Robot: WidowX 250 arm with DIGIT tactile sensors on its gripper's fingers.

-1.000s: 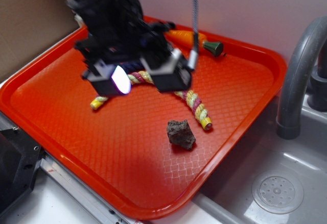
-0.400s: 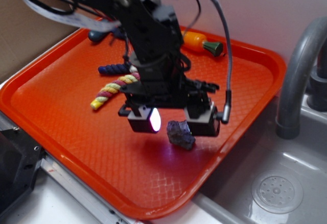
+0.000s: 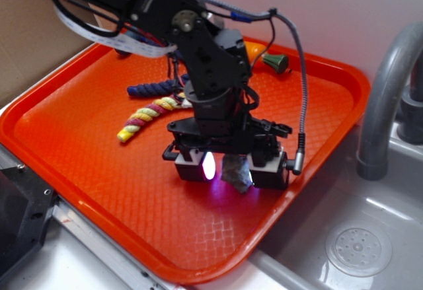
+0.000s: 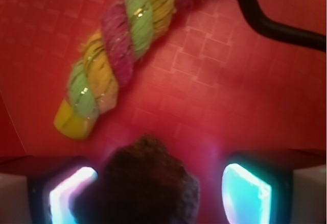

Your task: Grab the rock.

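Fingers (image 4: 240,196): spread wide, glowing pads either side of the stone, grip not confirmed | black robot gripper (image 3: 232,169): lowered onto tray | rough grey-brown rock (image 3: 236,172) (image 4: 138,188): between the fingers, on red plastic tray (image 3: 86,151), near its right edge | multicoloured braided rope (image 4: 110,55): just beyond the rock.

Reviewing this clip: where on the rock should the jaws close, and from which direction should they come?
Across the rock's broad middle, from straight above. It is a squat, angular lump lying on the flat tray, with nothing to hook. The gripper already straddles it, jaws open, one on each side. In the wrist view the rock sits nearer one jaw, so centring first seems wise.
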